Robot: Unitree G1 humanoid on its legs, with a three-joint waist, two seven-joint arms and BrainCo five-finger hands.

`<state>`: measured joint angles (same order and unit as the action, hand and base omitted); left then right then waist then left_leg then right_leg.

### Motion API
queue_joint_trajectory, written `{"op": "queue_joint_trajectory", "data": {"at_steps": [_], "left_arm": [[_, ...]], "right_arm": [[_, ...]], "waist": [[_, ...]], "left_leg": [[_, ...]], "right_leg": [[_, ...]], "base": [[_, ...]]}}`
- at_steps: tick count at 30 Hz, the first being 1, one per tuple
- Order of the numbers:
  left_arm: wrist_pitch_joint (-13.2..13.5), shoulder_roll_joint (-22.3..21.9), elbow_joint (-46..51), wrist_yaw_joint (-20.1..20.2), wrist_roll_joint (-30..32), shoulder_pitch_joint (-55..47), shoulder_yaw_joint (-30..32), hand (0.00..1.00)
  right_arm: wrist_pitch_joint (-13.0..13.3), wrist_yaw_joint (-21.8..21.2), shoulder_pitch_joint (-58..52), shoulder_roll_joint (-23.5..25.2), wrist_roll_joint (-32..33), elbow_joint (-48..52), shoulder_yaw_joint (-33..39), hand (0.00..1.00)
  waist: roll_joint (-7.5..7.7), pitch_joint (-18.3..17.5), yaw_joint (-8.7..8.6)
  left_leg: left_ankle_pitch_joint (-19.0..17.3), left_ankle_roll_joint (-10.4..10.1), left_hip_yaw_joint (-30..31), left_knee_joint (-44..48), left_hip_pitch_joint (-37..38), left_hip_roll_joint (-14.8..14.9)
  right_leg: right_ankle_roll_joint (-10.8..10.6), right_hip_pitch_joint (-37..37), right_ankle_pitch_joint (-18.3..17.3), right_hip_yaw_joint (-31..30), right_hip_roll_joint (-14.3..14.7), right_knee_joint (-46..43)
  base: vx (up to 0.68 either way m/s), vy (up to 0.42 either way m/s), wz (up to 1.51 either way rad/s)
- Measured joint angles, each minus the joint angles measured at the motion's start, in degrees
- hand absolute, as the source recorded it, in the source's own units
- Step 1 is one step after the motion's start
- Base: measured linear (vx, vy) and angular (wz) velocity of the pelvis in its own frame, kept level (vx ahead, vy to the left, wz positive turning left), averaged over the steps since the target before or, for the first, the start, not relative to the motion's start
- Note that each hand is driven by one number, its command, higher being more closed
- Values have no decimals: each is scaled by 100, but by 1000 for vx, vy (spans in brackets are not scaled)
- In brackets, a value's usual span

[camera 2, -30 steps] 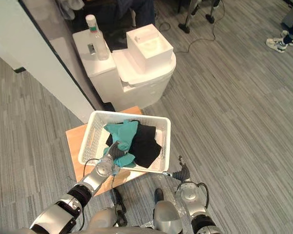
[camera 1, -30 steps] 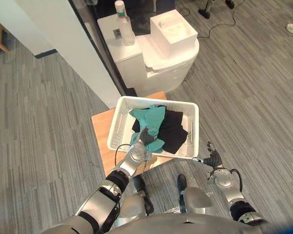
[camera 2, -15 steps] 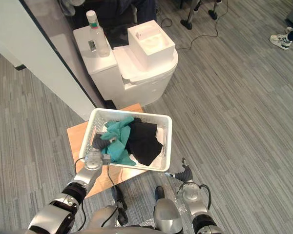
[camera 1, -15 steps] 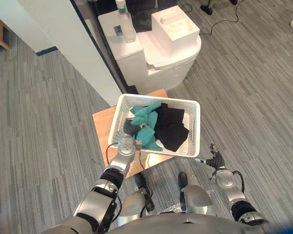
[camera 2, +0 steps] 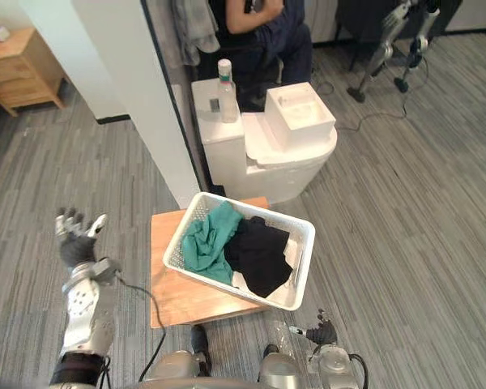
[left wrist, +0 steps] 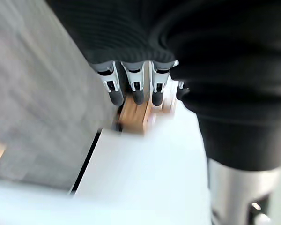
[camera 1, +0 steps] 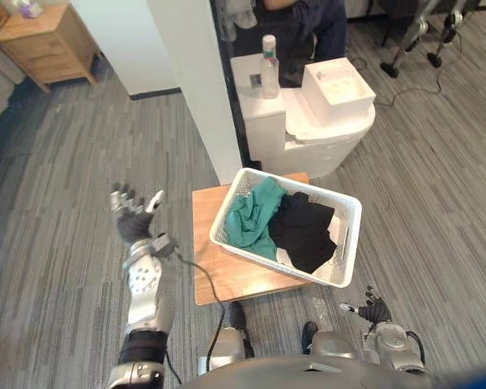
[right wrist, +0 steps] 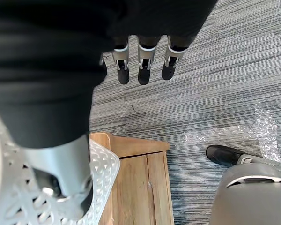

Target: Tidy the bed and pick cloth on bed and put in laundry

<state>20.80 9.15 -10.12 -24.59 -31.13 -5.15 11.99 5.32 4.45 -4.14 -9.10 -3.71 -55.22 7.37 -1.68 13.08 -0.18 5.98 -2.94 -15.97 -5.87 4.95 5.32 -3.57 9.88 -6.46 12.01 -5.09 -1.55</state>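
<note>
Left hand (camera 1: 132,212) is raised with fingers spread and empty, well left of the white perforated plastic basket (camera 1: 351,239). Right hand (camera 1: 374,308) hangs relaxed and empty below the basket's near corner. Crumpled teal cloth (camera 1: 251,217) and black cloth (camera 1: 301,231) lie inside, hiding most of its floor. The label on the clear plastic bottle (camera 1: 268,55) beyond the basket is too small to read.

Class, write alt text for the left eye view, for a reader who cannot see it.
A white laundry basket holding a teal cloth and a black cloth sits on a low wooden table. The robot's left hand is raised, open and empty, over the grey floor beside the table; its right hand, also open, is low near the basket.
</note>
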Motion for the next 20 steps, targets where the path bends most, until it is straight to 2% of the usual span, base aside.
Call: {"op": "queue_joint_trajectory", "data": {"at_steps": [1, 2, 4, 6, 7, 8, 9, 11, 12, 14, 16, 19, 20], "left_arm": [[-19, -1, -1, -37, -101, -91, 85, 0], [-152, -6, -51, -22, -293, -248, 235, 0], [-547, -4, -424, 224, -604, -485, 385, 0], [-1297, -27, -1315, 860, -882, -655, 423, 0], [-1451, -55, -1515, 1000, -876, -737, 417, 0], [-1760, -138, -1916, 1294, -800, -912, 390, 0], [-1906, -167, -2113, 1427, -724, -998, 361, 0], [-2314, -208, -2970, 2005, -80, -1229, 244, 0], [-2332, -209, -3162, 2125, 169, -1245, 212, 0], [-2315, -218, -3808, 2426, 1253, -1290, 196, 0], [-2249, -224, -4005, 2467, 1749, -1303, 152, 0], [-2238, -287, -4258, 2526, 1946, -1215, 37, 0], [-2292, -324, -4367, 2523, 2018, -1113, -22, 0]], "right_arm": [[-28, -36, -11, 3, 1, -1, 47, 0], [-72, -88, -23, 2, 4, -29, 138, 0], [-127, -160, -26, 2, 6, -86, 271, 0], [-163, -207, -18, 17, 13, -94, 382, 0], [-168, -208, -18, 27, 18, -94, 417, 0], [-196, -214, -17, 52, 20, -96, 532, 0], [-208, -213, -16, 78, 26, -98, 627, 0], [-329, -238, -21, 174, 188, -225, 911, 0], [-400, -263, -20, 190, 260, -283, 985, 0], [-670, -365, -5, 208, 368, -460, 1209, 0], [-793, -445, -9, 216, 361, -541, 1299, 0], [-938, -558, -12, 230, 333, -639, 1307, 0], [-958, -574, -10, 244, 331, -665, 1302, 0]], "waist": [[-2, -30, 12], [-5, -83, 27], [-26, -137, 105], [-40, -172, 136], [-32, -176, 138], [-3, -193, 145], [15, -205, 152], [91, -250, 196], [112, -264, 208], [124, -298, 274], [84, -313, 271], [-48, -356, 251], [-45, -355, 236]], "left_leg": [[0, 1, 40, -1, 0, -12], [-2, 1, 93, -4, 2, -20], [-7, 0, 113, -5, 4, -29], [-13, 8, 142, -7, 0, -46], [-15, 8, 149, -7, 0, -48], [-21, 10, 164, -7, -2, -57], [-25, 9, 174, -7, -3, -61], [-42, 3, 229, -7, 8, -79], [-51, -2, 226, -7, 10, -79], [-74, -15, 211, -6, 20, -79], [-87, -24, 191, -6, 33, -80], [-102, -25, 96, -7, 67, -72], [-110, -26, 86, -7, 76, -71]], "right_leg": [[-1, 25, -1, 16, 1, 21], [-7, 66, -5, 62, -1, 58], [-17, 72, -30, 76, -6, 64], [-32, 91, -62, 132, -16, 64], [-36, 94, -66, 139, -19, 64], [-56, 95, -80, 145, -25, 66], [-54, 98, -82, 149, -27, 68], [-47, 154, -111, 175, -36, 75], [-48, 157, -117, 176, -37, 75], [-45, 168, -126, 171, -39, 78], [-44, 174, -128, 160, -42, 77], [-45, 175, -128, 135, -49, 70], [-45, 177, -129, 134, -50, 66]], "base": [[15, -12, 22], [6, -6, 17], [0, -3, 10], [4, -1, 9], [9, 1, 7], [0, 0, 0], [28, 2, 7], [41, -3, 13], [42, -8, 7], [36, -9, 0], [29, -4, -3], [21, 1, -10], [11, 1, -8]]}}
